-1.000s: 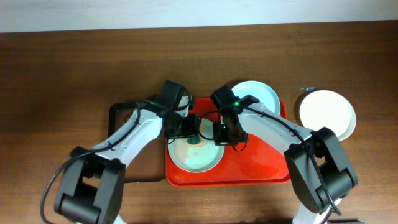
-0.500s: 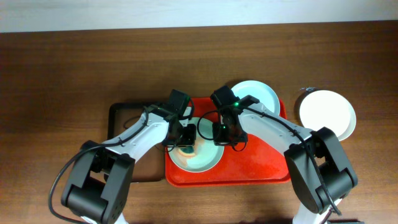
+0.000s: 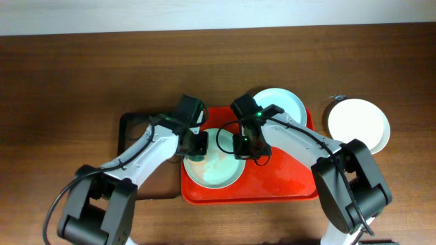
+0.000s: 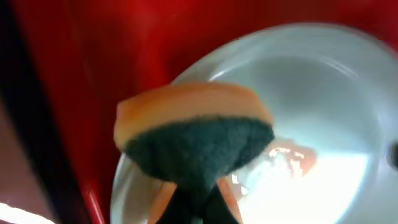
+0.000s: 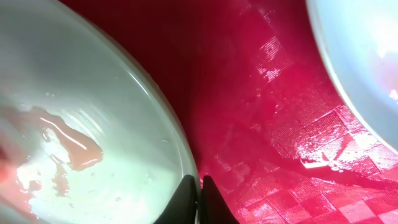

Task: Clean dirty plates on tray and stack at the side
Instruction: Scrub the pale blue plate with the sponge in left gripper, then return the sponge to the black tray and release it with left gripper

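Since half a second ago, my left claw (image 3: pixel 195 146) has drawn back from the middle of the pale green plate (image 3: pixel 219 171) toward its left rim, carrying the sponge (image 4: pixel 193 134) with it. My right arm has not shifted.

State.
- Left claw: clamped on the sponge, dark scouring face in the fingers.
- Right claw (image 5: pixel 199 194): pinched together on the plate's right rim, steadying it.

Location. The pale green plate lies in the left half of the red tray (image 3: pixel 289 185). The sponge sits over the plate's left edge, so the bowl lies to the right of my left claw. Whether the sponge touches the plate cannot be told. The red smear (image 5: pixel 65 146) lies wet near the centre, spread but not removed. The pale blue plate (image 3: pixel 281 102) occupies the tray's far right corner. The white plate (image 3: pixel 357 124) rests on the table (image 3: pixel 68 68), off the tray.

Hazards.
1. If the sponge runs off the rim, the stroke misses the smear and drags residue onto the tray.
2. Pressure at the edge could tip the plate, and the wet rim may slip from my right pinch.
3. The two claws work close together, so a long rightward stroke risks collision.
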`<state>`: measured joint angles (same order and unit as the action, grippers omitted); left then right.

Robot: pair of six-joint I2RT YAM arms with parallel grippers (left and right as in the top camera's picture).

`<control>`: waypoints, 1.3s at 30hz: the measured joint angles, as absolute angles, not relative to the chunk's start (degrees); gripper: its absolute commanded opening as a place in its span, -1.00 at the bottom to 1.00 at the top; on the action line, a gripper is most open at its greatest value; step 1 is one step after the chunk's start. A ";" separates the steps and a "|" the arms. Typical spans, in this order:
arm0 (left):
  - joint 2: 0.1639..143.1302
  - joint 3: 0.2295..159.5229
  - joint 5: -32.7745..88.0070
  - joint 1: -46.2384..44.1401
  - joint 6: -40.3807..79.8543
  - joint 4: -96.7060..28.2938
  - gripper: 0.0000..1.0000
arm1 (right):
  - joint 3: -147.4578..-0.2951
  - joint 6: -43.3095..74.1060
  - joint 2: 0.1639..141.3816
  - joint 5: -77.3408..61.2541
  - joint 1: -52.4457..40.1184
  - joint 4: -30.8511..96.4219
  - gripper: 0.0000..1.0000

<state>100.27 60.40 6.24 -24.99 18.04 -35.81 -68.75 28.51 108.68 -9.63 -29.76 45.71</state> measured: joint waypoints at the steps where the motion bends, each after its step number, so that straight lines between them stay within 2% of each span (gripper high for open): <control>1: 100.77 57.87 6.85 -24.99 18.22 -33.98 -1.00 | -68.75 28.51 108.68 -9.63 -29.76 45.69 -0.92; 6: 103.13 56.60 22.35 -25.80 18.26 -27.55 -1.00 | -68.75 28.51 108.68 -9.63 -29.76 45.67 -0.92; 10: 102.52 59.02 30.02 -25.85 17.96 -34.06 -1.00 | -68.71 28.49 108.68 -9.63 -29.76 45.63 -0.92; 14: 89.56 62.81 18.50 -19.53 17.74 -46.02 -1.00 | -68.66 28.49 108.68 -9.63 -29.76 45.56 -0.92; 16: 89.25 62.96 9.98 -16.36 17.74 -51.35 -1.00 | -68.64 28.51 108.68 -9.63 -29.76 45.56 -0.92; 22: 89.43 59.53 -6.57 -15.59 17.72 -52.49 -1.00 | -68.64 28.47 108.68 -9.63 -29.76 45.54 -0.92; 28: 91.42 53.95 -11.68 -15.59 17.54 -50.54 -1.00 | -68.64 28.51 108.68 -9.63 -29.76 45.54 -0.92; 29: 91.42 53.91 -12.38 -15.59 17.54 -50.52 -0.98 | -68.64 28.49 108.68 -9.63 -29.76 45.54 -0.92; 30: 91.42 53.89 -12.99 -15.59 17.54 -50.52 -0.84 | -68.64 28.49 108.68 -9.63 -29.76 45.54 -0.92; 33: 91.42 53.87 -13.45 -15.55 17.34 -50.41 -0.92 | -68.64 28.53 108.68 -9.63 -29.76 45.54 -0.92; 35: 91.42 53.87 -12.12 -13.58 17.30 -49.91 -0.94 | -68.64 28.49 108.68 -9.63 -29.76 45.54 -0.92; 37: 91.42 53.87 -5.45 -7.73 14.22 -48.49 -0.95 | -68.64 28.53 108.68 -9.63 -29.76 45.52 -0.92; 39: 91.42 53.82 -1.15 -4.69 12.56 -47.37 -0.90 | -68.60 28.49 108.68 -9.63 -29.76 45.45 -0.92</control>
<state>91.42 53.82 -1.15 -4.69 12.56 -47.37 -68.60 28.49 108.68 -9.63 -29.76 45.45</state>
